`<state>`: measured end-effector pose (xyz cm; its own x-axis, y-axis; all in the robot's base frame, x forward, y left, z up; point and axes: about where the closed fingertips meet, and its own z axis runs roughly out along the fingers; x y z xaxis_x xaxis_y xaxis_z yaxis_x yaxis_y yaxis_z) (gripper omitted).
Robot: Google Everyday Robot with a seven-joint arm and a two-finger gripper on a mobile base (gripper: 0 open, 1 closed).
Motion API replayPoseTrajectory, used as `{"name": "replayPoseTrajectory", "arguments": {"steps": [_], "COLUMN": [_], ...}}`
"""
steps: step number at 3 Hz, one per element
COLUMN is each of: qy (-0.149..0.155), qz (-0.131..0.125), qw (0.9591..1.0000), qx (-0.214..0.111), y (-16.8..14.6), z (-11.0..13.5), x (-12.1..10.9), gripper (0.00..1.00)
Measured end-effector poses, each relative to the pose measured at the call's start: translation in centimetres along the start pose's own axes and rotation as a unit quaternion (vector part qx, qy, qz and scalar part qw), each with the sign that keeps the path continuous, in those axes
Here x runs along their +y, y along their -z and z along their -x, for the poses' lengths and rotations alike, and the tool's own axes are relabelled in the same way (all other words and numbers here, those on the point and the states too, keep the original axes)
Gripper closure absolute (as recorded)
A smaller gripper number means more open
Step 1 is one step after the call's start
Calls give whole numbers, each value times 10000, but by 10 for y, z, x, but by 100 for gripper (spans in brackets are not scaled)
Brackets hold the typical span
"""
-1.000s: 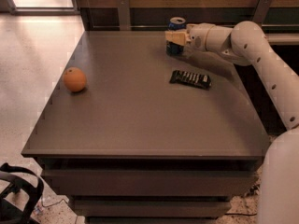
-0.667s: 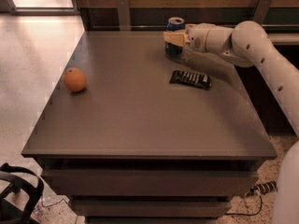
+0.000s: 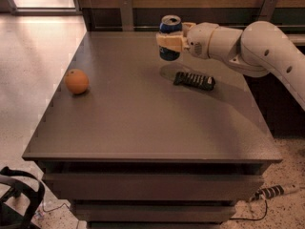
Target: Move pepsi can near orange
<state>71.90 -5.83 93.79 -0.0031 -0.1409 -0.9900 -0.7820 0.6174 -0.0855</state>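
Observation:
The pepsi can [image 3: 170, 26], dark blue with a silver top, is held upright in the air above the far middle of the table, its shadow on the tabletop below it. My gripper [image 3: 169, 41] reaches in from the right on a white arm and is shut on the can's middle. The orange [image 3: 76, 81], round with dimpled skin, sits on the table near the left edge, well left of the can.
A flat black snack bar wrapper [image 3: 194, 80] lies on the grey table [image 3: 143, 128] just below and right of the can. A wooden wall with metal brackets runs behind the table. A power strip [image 3: 271, 192] lies on the floor at right.
The gripper has lifted the pepsi can off the table and carried it left, away from the back right corner. The orange and the wrapper have not moved.

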Motion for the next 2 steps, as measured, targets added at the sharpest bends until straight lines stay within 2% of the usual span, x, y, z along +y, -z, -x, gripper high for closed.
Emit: {"name": "replayPoseTrajectory", "arguments": {"steps": [1, 2], "qy": [114, 132], "qz": [315, 782], "qw": [9994, 9968], "qx": [24, 40], "y": [-6, -17], "z": [4, -2], "x": [48, 101], "gripper": [100, 100]}}
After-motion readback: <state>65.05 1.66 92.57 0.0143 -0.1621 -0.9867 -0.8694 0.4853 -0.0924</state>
